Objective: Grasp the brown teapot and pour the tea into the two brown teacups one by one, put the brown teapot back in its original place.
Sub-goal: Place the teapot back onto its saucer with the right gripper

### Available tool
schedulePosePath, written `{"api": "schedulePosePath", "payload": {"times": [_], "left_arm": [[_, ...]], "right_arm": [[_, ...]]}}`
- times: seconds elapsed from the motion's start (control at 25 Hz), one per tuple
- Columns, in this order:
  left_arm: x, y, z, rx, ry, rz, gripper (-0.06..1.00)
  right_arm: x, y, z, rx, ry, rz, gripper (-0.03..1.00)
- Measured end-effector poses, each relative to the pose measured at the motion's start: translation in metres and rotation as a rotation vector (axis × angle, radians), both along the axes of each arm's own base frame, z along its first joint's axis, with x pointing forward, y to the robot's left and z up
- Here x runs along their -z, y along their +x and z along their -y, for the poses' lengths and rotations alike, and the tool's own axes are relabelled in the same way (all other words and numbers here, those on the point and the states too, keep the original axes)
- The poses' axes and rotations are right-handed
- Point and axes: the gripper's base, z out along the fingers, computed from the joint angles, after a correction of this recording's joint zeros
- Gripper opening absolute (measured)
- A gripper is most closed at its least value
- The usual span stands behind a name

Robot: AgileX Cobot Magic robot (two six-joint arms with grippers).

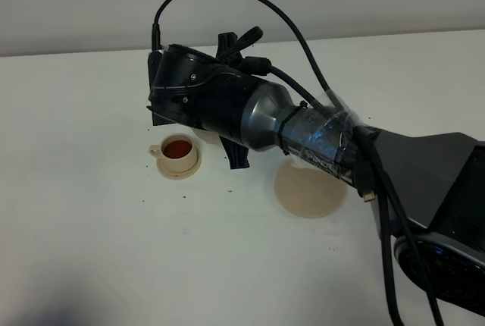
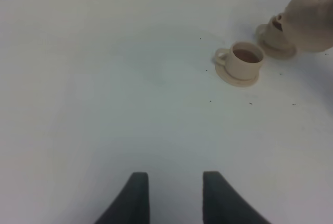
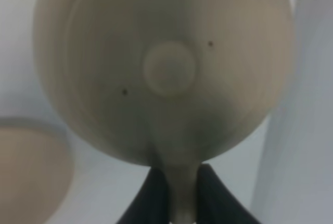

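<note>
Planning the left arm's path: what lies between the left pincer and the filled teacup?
Only bare white table, a few dark specks aside. The left wrist view shows nothing between the left pincer and the filled teacup.

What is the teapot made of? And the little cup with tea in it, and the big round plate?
The teapot looks like ceramic: pale tan, smooth, matte, with a soft sheen on its rounded belly. The cup and its small saucer match it in colour and dull finish, so probably the same ceramic. The big plate also looks like plain tan ceramic, flat and unpatterned. Stoneware or porcelain, I cannot tell.
</note>
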Motion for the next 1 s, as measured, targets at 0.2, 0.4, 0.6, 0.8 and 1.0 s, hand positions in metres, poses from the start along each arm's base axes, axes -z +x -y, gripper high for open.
{"api": "schedulePosePath", "payload": {"times": [0.2,0.4,0.6,0.8,1.0], "left_arm": [[0.000,0.000,0.000,0.000,0.000,0.000,0.28],[0.000,0.000,0.000,0.000,0.000,0.000,0.28],[0.000,0.000,0.000,0.000,0.000,0.000,0.28],[0.000,0.000,0.000,0.000,0.000,0.000,0.28],[0.000,0.000,0.000,0.000,0.000,0.000,0.28]], "right_arm": [[0.006,0.001,0.003,0.036,0.065,-0.117,0.11],[0.010,0.001,0.005,0.055,0.110,-0.202,0.11],[0.012,0.002,0.006,0.052,0.131,-0.254,0.11],[0.013,-0.001,0.005,0.029,0.138,-0.289,0.11],[0.014,-0.001,0.005,0.024,0.146,-0.310,0.11]]}}
